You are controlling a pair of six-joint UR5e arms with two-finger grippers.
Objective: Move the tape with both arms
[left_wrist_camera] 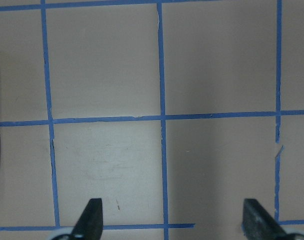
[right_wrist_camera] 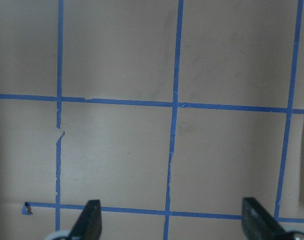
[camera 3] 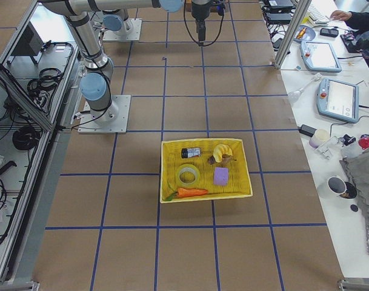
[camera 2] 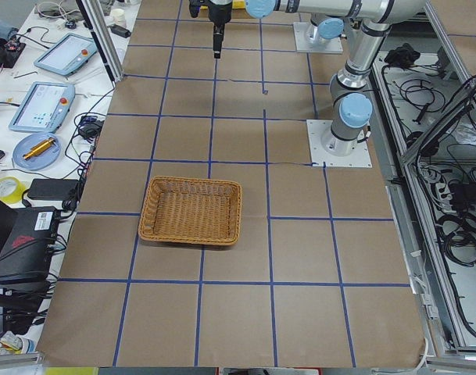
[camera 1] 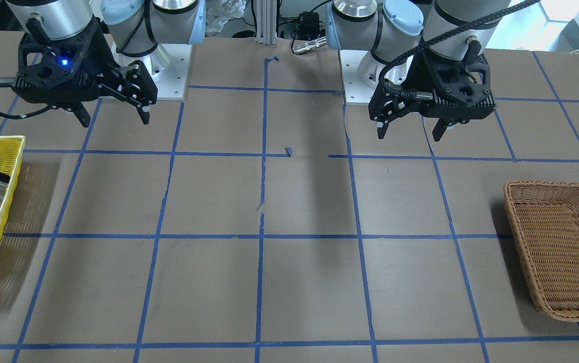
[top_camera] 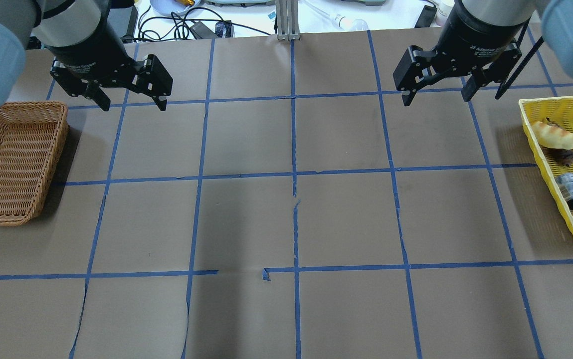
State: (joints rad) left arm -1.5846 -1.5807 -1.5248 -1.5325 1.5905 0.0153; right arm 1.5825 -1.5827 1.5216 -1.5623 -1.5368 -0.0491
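- Exterior right view shows the tape (camera 3: 188, 175) lying flat in the yellow basket (camera 3: 205, 142), toward the wall on the robot's side. A dark jar (camera 3: 190, 152) is on one side of it and a carrot (camera 3: 187, 193) just beside it on the other. A purple block (camera 3: 220, 176) lies near it, toward the basket's middle.
- The right gripper (top_camera: 436, 99) hangs above the table with its fingers spread wide and nothing between them. It is well apart from the yellow basket.
- The left gripper (top_camera: 133, 105) is likewise spread and empty, near the wicker basket (top_camera: 17, 104).
- The step in hand looks like the first reach: the right arm goes to the yellow basket for the roll.
- To do it well, keep the fingers spread on the way over and come straight down over the ring.
- One finger inside the core and one outside the wall would probably give a firm hold and keep the ring from rolling.
- The carrot and the purple block crowd the roll, so turn the fingers to drop into the free gaps, not onto those neighbours.
- Lift clear of the basket wall before swinging toward the table's middle, where the left arm can take it.
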